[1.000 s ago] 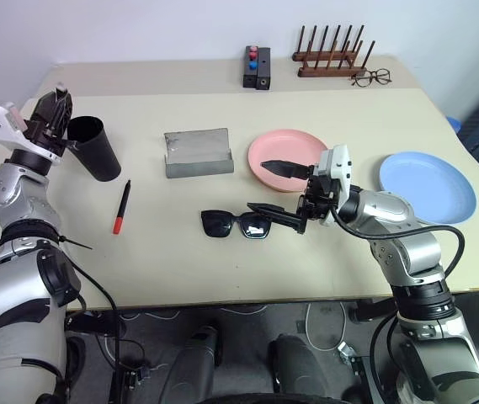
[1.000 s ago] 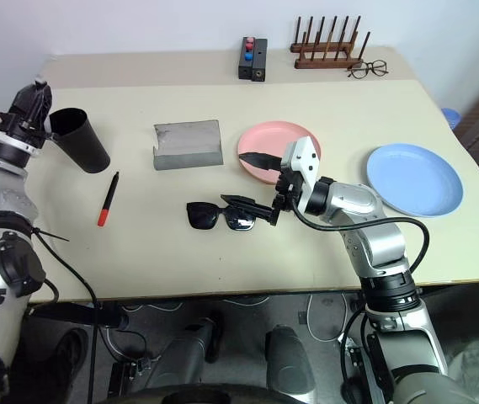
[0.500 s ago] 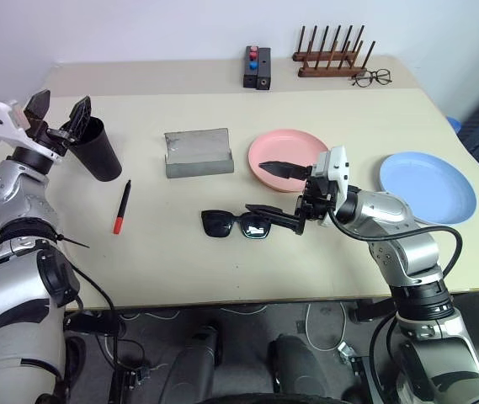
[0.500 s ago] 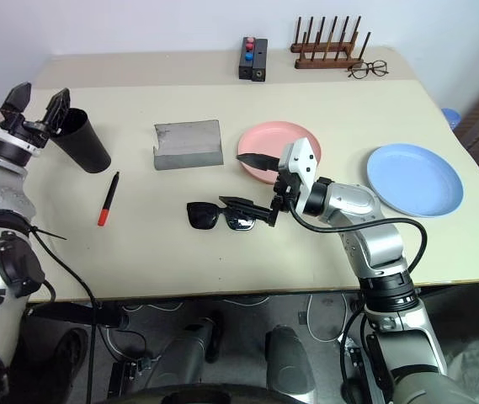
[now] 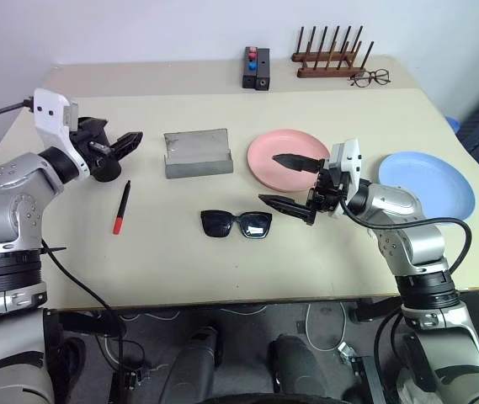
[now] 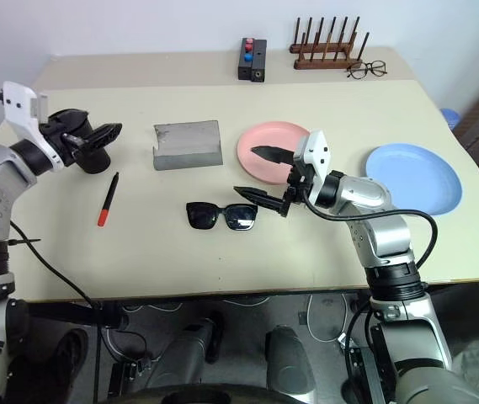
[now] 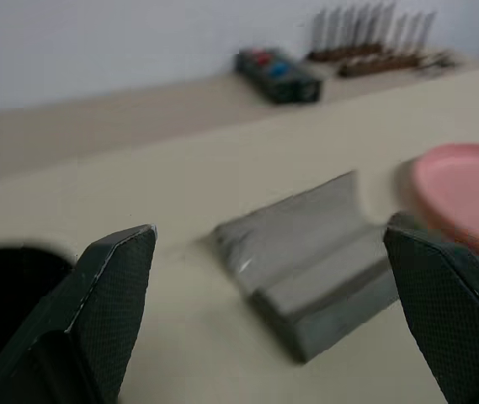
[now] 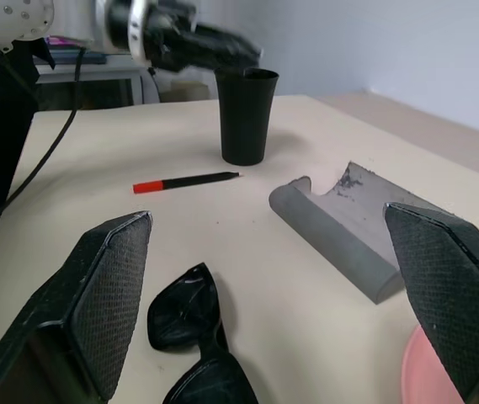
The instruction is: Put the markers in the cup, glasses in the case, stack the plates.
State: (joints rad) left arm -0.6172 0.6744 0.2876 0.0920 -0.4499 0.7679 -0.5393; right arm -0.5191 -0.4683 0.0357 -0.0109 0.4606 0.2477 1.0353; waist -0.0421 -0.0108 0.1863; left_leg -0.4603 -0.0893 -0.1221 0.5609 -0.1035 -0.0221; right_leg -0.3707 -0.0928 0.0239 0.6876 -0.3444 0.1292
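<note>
Now | right claw (image 5: 288,180) open beside glasses (image 5: 236,225) | left claw (image 5: 114,145) open

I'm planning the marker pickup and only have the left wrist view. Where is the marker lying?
Observer: The marker lies flat on the table, between the cup and the sunglasses, with its red end toward the robot.
Operator: Are the sunglasses in the case?
Observer: No. They lie on the table in front of the case. The right gripper is just beside them, fingers open, holding nothing.
Operator: And the blue plate?
Observer: The blue plate sits on the right, apart from the pink plate. They are not stacked.
</note>
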